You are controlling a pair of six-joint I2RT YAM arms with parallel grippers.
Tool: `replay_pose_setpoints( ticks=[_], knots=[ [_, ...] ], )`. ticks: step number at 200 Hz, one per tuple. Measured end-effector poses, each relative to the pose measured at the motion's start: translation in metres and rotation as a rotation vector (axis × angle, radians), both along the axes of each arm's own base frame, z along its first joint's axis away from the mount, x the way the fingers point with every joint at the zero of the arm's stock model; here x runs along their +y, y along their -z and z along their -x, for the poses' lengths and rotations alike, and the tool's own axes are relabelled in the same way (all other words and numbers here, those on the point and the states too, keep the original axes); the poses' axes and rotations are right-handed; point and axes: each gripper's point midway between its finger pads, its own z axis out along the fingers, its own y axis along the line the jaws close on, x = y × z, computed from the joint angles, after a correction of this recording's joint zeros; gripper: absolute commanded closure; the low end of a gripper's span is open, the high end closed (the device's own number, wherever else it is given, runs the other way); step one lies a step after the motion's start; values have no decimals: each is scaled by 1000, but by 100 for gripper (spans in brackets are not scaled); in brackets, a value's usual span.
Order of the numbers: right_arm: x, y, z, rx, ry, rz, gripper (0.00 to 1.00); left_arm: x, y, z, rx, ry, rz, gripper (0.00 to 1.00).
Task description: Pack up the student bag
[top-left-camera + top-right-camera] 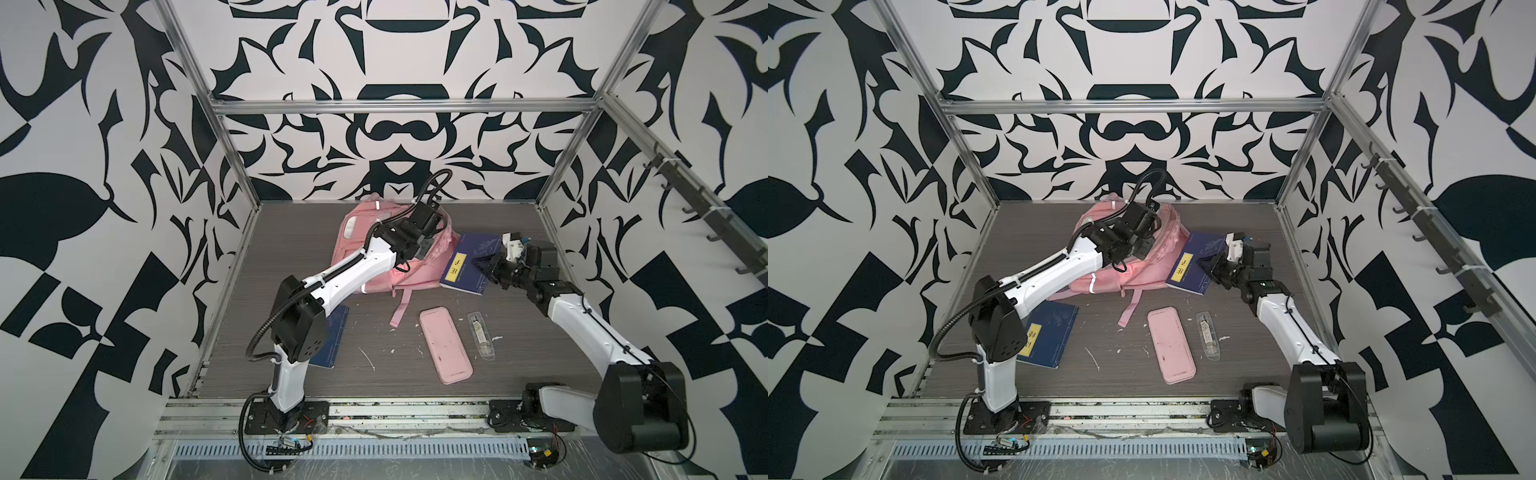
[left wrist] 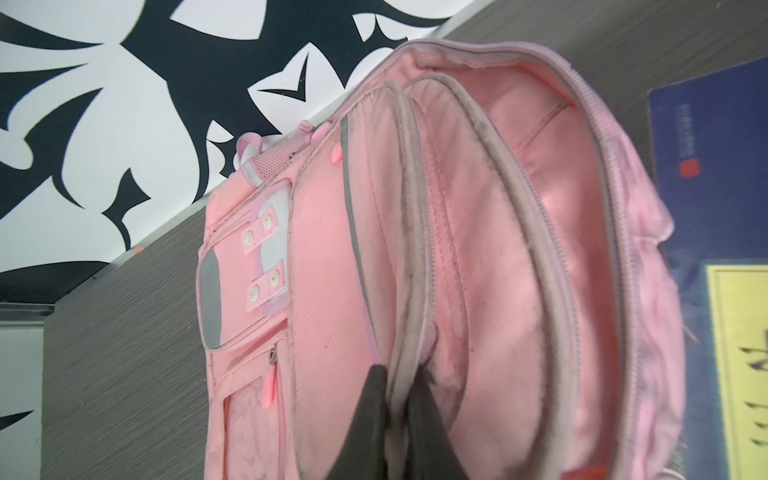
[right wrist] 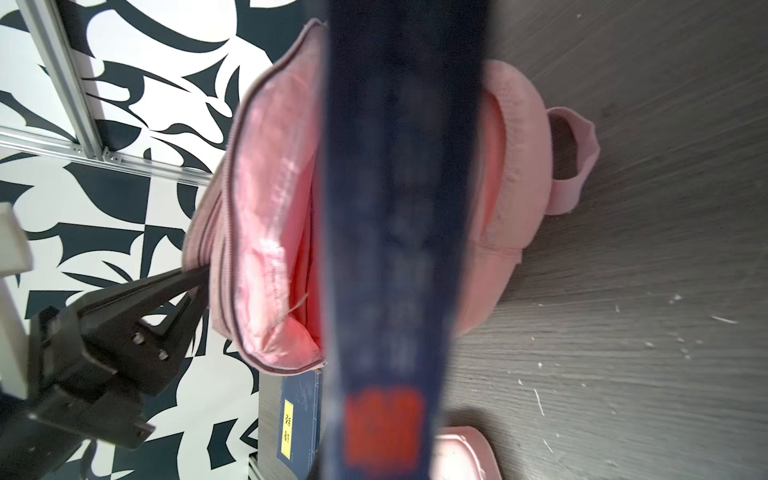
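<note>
A dark blue notebook [image 1: 1054, 332] lies front-left under the left arm [image 1: 1054, 270]. The left hand [image 2: 397, 376] clamps the zip rim of the large pink fabric student bag [image 1: 417, 277], back-centre on the grey tabletop [image 1: 519, 374]. The right hand [image 1: 478, 264] pinches another blue book [image 1: 473, 245] at its open mouth; a flat pink pencil case [image 1: 445, 350] lies in front.

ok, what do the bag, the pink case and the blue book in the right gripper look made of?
Student bag: soft woven fabric, matte, going by creases, stitched seams and zips. Pink case: smooth, rounded rim; probably moulded plastic or silicone, can't tell which. Blue book: thin, flat, smooth cover; likely card over paper.
</note>
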Motion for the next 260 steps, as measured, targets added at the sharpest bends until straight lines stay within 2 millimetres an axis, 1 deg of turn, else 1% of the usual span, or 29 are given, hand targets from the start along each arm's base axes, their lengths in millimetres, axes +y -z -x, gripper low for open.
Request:
replay_pose_setpoints(
  ticks=[23, 48, 76, 112, 128, 149, 180, 204, 215, 226, 238, 246, 260],
  knots=[
    [17, 2, -11, -3, -28, -11, 100, 13, -18, 1, 0, -9, 77, 100],
    [43, 11, -28, 5, -67, -27, 100, 26, -26, 3, 31, -18, 179, 100],
    [83, 24, -55, 10, -126, -55, 100, 43, -25, 0, 97, -36, 309, 100],
    [144, 33, -90, -5, -209, -132, 100, 63, -22, -7, 170, -70, 440, 100],
    [171, 36, -104, -14, -241, -179, 100, 66, -22, -8, 190, -77, 471, 100],
    [206, 47, -117, 0, -282, -234, 100, 67, -22, -9, 204, -78, 493, 100],
    [255, 69, -124, 40, -351, -267, 100, 64, -22, -7, 221, -69, 511, 100],
    [286, 83, -129, 66, -403, -281, 100, 62, -22, -6, 230, -62, 519, 100],
    [294, 88, -129, 79, -422, -280, 87, 62, -22, -5, 232, -59, 520, 100],
    [299, 94, -127, 100, -435, -265, 69, 61, -22, -5, 235, -56, 522, 100],
    [301, 100, -122, 126, -449, -238, 52, 61, -22, -4, 237, -53, 523, 100],
    [300, 102, -120, 133, -456, -212, 43, 60, -22, -4, 237, -52, 522, 100],
    [294, 106, -115, 143, -462, -155, 33, 61, -22, -4, 237, -51, 522, 100]
  ],
)
